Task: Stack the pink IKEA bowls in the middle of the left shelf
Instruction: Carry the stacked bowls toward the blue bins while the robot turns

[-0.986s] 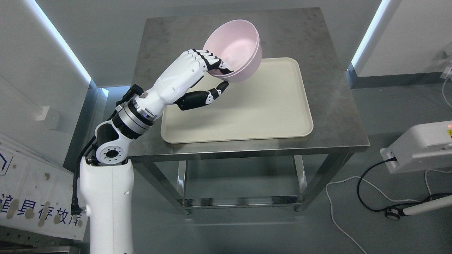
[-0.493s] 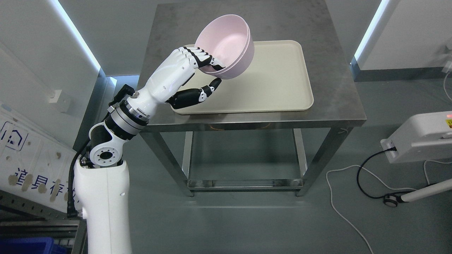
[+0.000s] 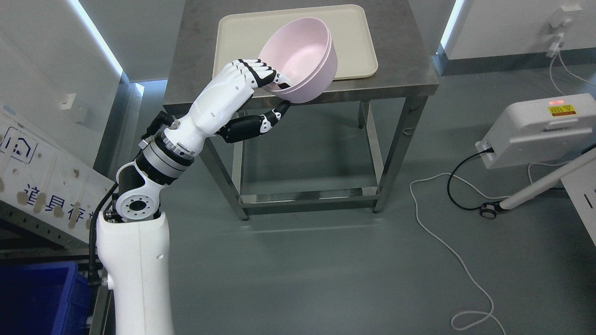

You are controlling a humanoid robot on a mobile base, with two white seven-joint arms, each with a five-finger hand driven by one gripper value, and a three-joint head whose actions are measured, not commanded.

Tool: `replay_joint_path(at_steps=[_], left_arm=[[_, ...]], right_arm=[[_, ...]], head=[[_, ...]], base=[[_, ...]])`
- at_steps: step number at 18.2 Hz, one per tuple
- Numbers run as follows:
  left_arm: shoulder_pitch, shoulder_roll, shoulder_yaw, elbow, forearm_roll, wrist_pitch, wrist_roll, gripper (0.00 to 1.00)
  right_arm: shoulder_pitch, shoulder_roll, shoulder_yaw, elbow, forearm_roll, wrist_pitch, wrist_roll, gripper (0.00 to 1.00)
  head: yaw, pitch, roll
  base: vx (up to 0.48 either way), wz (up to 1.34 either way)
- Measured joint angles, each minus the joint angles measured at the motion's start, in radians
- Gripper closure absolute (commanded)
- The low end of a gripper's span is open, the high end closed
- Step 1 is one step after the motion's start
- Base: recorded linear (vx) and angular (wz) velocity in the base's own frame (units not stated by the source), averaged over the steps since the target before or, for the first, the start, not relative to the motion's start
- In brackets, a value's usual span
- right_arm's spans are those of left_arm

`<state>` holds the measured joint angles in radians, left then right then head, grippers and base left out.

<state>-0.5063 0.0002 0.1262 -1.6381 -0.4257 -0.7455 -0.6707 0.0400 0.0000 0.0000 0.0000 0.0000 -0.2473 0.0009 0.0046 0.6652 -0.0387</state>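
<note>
Two pink bowls (image 3: 302,58), nested one inside the other, hang tilted in the air in front of the steel table's near edge. My left hand (image 3: 272,90) is shut on them: the fingers (image 3: 258,72) hook over the near rim and the black thumb (image 3: 274,116) presses against the outer wall. The left arm rises from the lower left. The right arm does not show.
A cream tray (image 3: 358,56) lies bare on the steel table (image 3: 400,74) at the top. A blue bin (image 3: 37,293) and a metal rack with a signboard (image 3: 42,186) stand at the left. A white device (image 3: 535,125) and loose cables (image 3: 447,242) lie on the floor at the right.
The whole view has shifted: the table and tray now sit higher and farther away, so the camera has backed off. The left hand keeps the same hold on the bowls.
</note>
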Motion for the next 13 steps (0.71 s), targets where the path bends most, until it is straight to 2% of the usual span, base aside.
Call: replay_joint_path(at_steps=[13], left_arm=[[0.0, 0.0, -0.01, -0.004, 0.018, 0.0, 0.0, 0.96]], right_arm=[[0.0, 0.0, 0.0, 0.0, 0.0, 0.0, 0.005, 0.0]], head=[[0.0, 0.0, 0.0]], base=[[-0.37, 0.14]])
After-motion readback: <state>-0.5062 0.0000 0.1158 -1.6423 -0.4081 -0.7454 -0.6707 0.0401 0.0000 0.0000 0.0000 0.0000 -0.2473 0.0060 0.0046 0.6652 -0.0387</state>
